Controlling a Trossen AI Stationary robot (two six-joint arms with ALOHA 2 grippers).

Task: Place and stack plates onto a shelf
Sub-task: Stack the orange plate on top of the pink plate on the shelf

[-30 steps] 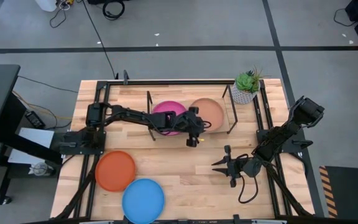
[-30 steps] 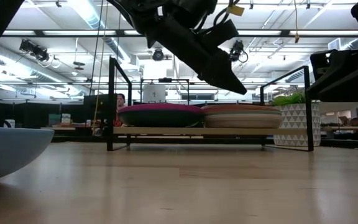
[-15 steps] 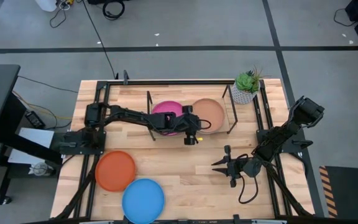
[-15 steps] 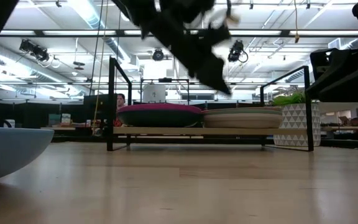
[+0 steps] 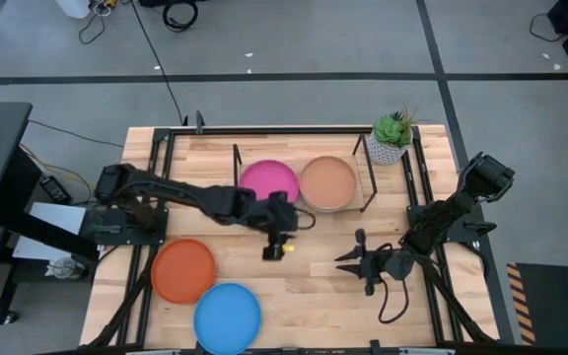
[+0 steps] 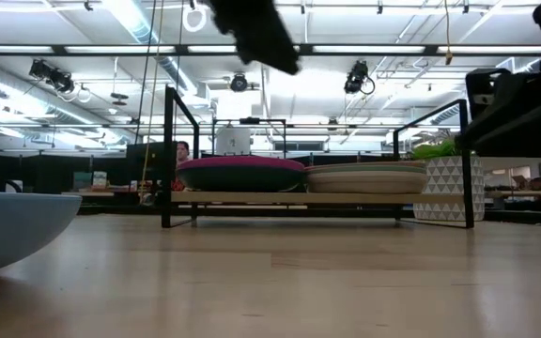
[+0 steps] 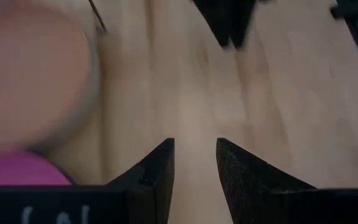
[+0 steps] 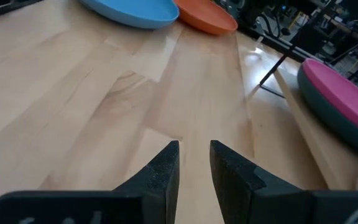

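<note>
The shelf [image 5: 304, 209] holds two stacks. A magenta plate [image 5: 269, 181] tops the left stack and a peach plate [image 5: 328, 182] tops the right one; the low view shows more plates under each [image 6: 242, 176] [image 6: 366, 177]. An orange plate [image 5: 182, 269] and a blue plate [image 5: 227, 318] lie flat on the table near its left near corner. My left gripper [image 5: 300, 219] hangs open and empty above the table, just in front of the shelf. My right gripper [image 5: 351, 261] waits low over the table's right side, slightly open and empty.
A potted plant [image 5: 390, 138] stands at the far right corner beside the shelf. Black frame rails [image 5: 156, 158] edge the table. Bare wood lies between the shelf and the near edge [image 5: 304, 296]. A person shows far behind the shelf [image 6: 181, 150].
My left gripper has drawn back from over the shelf's plates, moving toward the table's left and near edges and rising out of the top of the low view. The plates on the shelf have stayed put.
</note>
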